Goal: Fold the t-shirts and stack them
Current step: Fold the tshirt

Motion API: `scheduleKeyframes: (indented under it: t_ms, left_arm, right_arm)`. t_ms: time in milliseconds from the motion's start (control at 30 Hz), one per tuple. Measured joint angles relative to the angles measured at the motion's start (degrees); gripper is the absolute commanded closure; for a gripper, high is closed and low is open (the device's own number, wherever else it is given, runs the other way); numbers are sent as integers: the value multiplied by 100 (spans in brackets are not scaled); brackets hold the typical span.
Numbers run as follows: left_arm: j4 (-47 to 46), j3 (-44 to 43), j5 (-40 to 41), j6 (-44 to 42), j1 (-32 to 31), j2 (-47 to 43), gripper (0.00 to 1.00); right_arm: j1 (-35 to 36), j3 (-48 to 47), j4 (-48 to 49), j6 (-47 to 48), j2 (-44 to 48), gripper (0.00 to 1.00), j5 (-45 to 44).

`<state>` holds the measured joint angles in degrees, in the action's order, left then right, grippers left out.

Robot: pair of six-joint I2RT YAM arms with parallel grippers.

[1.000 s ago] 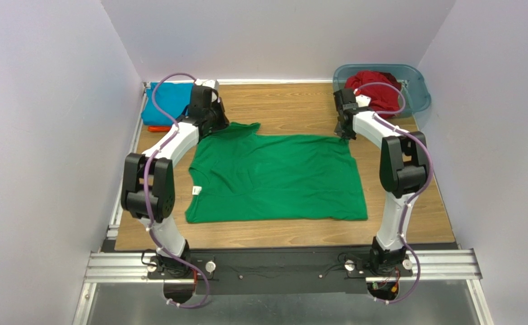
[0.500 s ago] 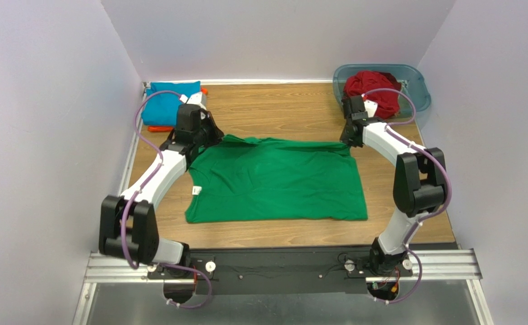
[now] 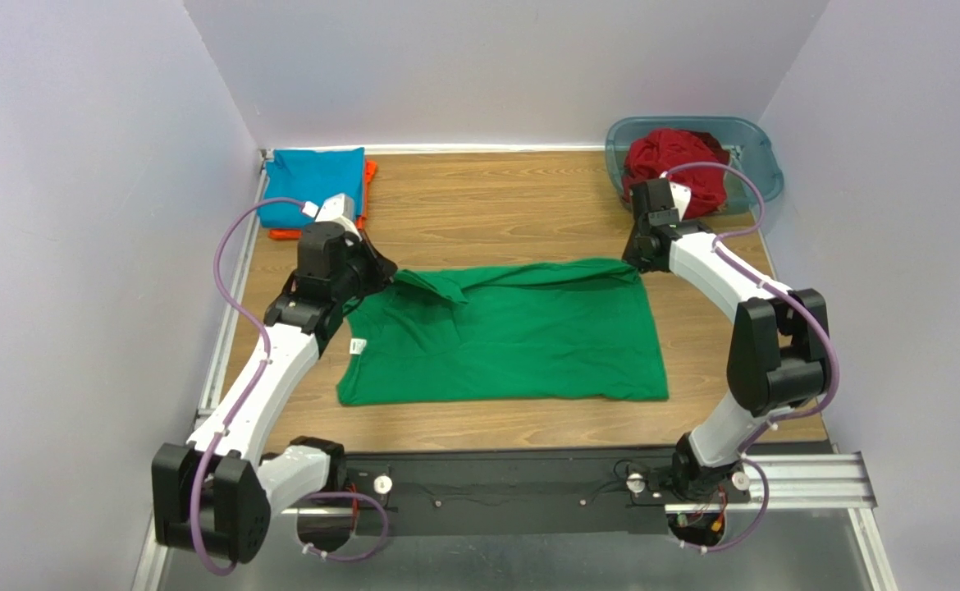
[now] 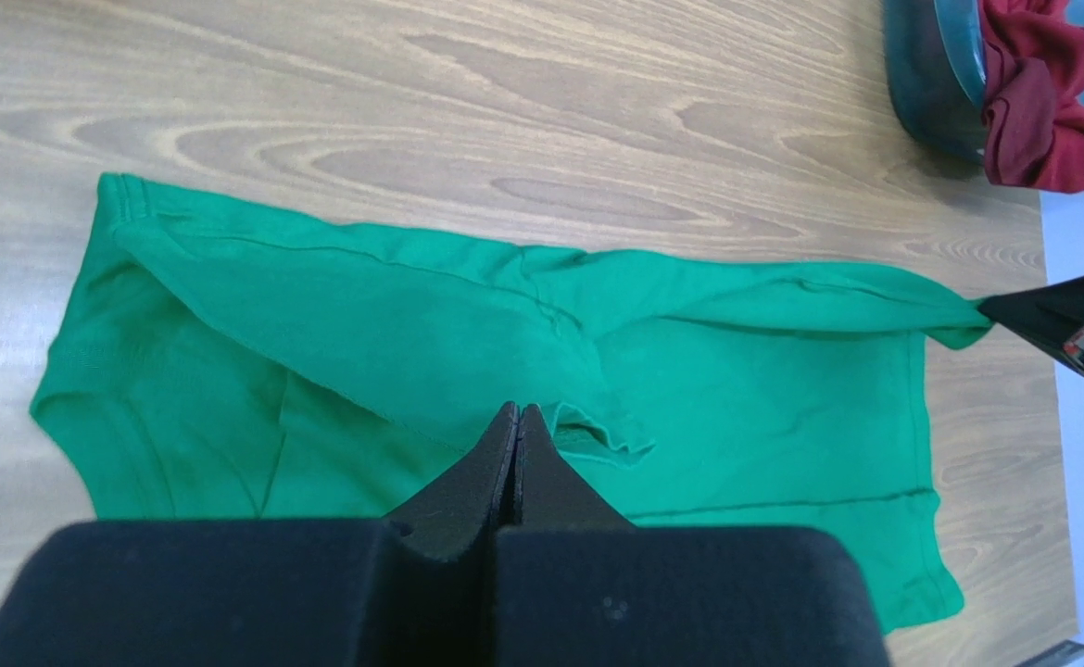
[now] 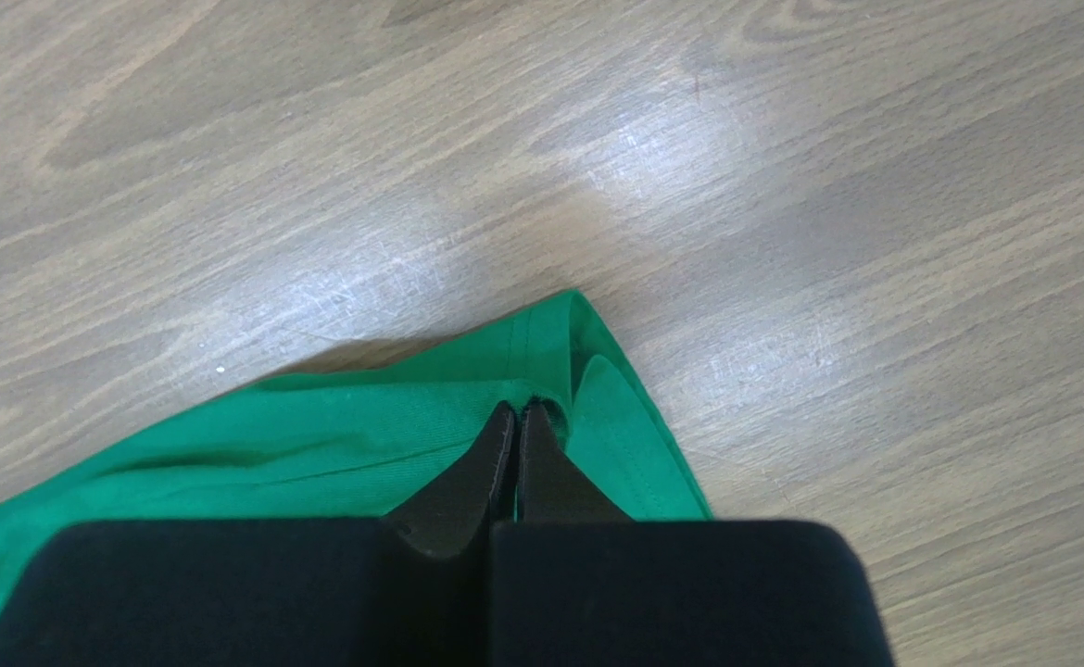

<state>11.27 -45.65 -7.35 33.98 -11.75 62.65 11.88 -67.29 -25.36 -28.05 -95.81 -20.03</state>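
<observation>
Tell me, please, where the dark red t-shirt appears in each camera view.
Top external: dark red t-shirt heaped in the blue-grey tub, far right corner.
Left wrist: dark red t-shirt in the upper right corner, cut by the frame edge.
Right wrist: not in it.
Shared landmark: the green t-shirt, in all three views.

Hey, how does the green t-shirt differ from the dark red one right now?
The green t-shirt lies spread on the table, its far edge pinched by the left gripper and right gripper. The dark red t-shirt sits crumpled in the tub, untouched. Green shows most of its outline, while red is a bunched heap. Both are plain single-colour fabric.
</observation>
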Motion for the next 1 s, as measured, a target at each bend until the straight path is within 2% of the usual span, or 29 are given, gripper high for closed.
scheduleKeyframes:
  t_ms: [367, 1000]
  left_arm:
    - [586, 79, 31, 127, 0, -861, 100]
    - [1300, 354, 157, 313, 0, -1768, 100]
  right_arm:
    - [0, 118, 2, 74, 190, 99, -2]
    - [0, 896, 4, 111, 966, 96, -2]
